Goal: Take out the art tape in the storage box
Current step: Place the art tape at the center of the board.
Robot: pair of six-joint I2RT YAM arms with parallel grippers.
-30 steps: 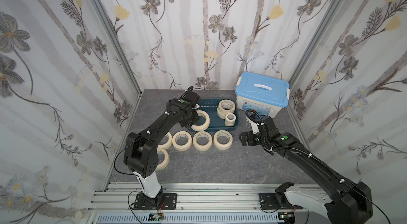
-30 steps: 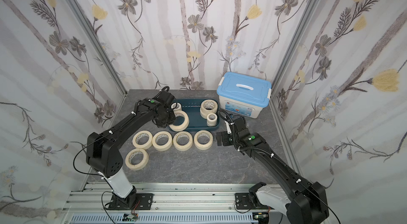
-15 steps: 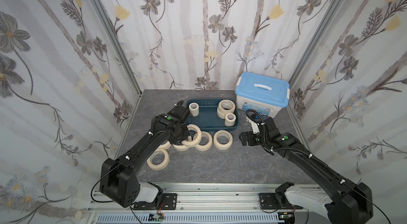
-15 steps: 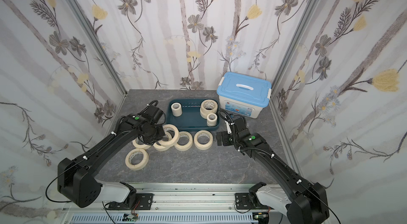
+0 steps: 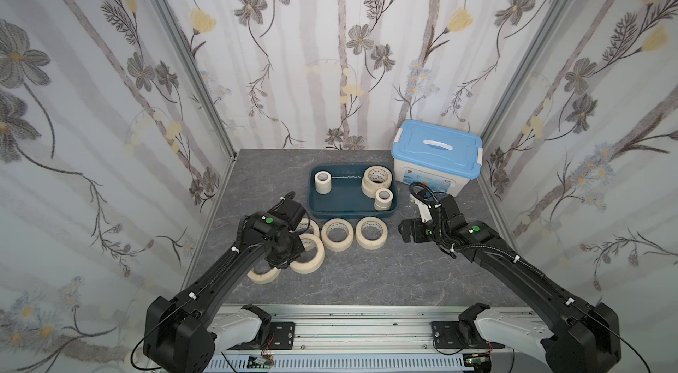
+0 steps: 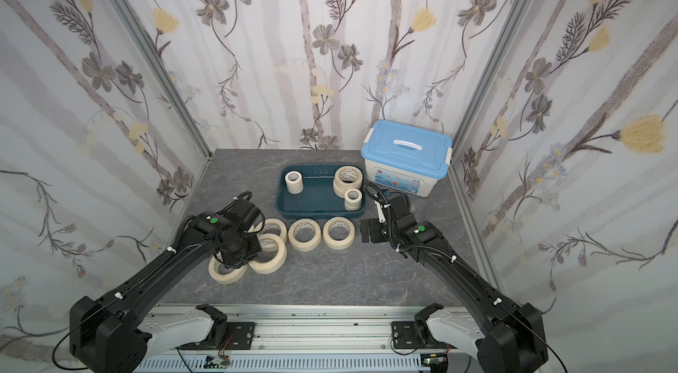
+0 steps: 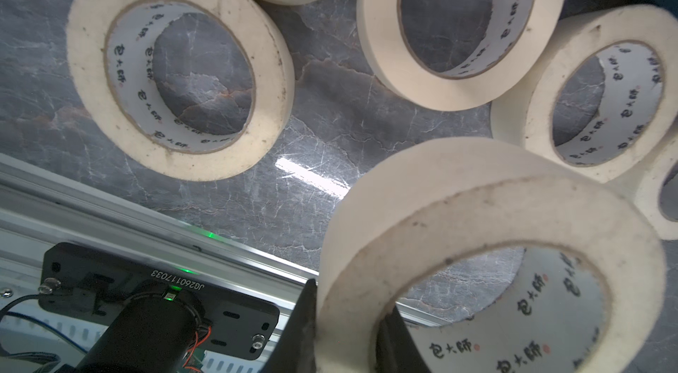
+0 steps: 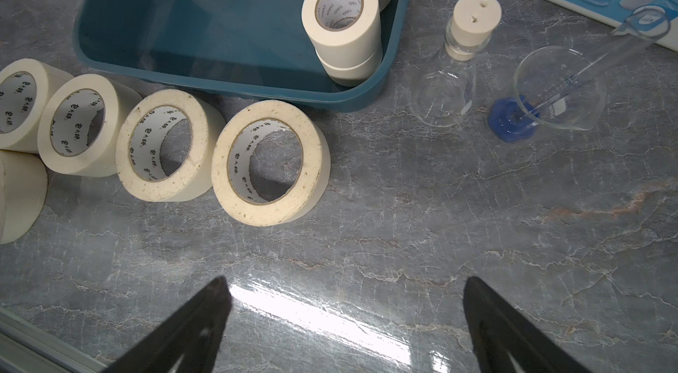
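- Art tape: one large roll point(image 7: 491, 243) is pinched by the left gripper point(image 7: 346, 331) – fingers point(image 7: 299, 331) nearly closed across the roll's wall, one outside, one inside the core. In a top view this held roll point(image 5: 310, 255) sits low over the surface, just in front of the row of loose rolls.
- Loose large rolls on the grey surface point(image 5: 385, 279), in front of the storage box: two clear of the arm point(image 5: 337, 234) & point(image 5: 371, 232), one partly under the left wrist point(image 5: 310, 224), one nearer the rail point(image 5: 262, 275).
- Storage box point(image 5: 345, 208) – dark teal, towards the back, beside the white tub w/ blue lid point(image 5: 436, 155). Tape inside: a small stack at the left-rear corner point(image 5: 323, 182), large stacked rolls at right rear point(image 5: 377, 178), a small stack in front of those point(image 5: 383, 199).
- Right gripper point(image 8: 345, 320): fingers point(image 8: 205, 316) spread wide, nothing between them; hovers over bare surface to the right of the row.
- Right wrist view also shows glassware betw. box & tub: corked flask point(image 8: 455, 70), beaker point(image 8: 557, 89).
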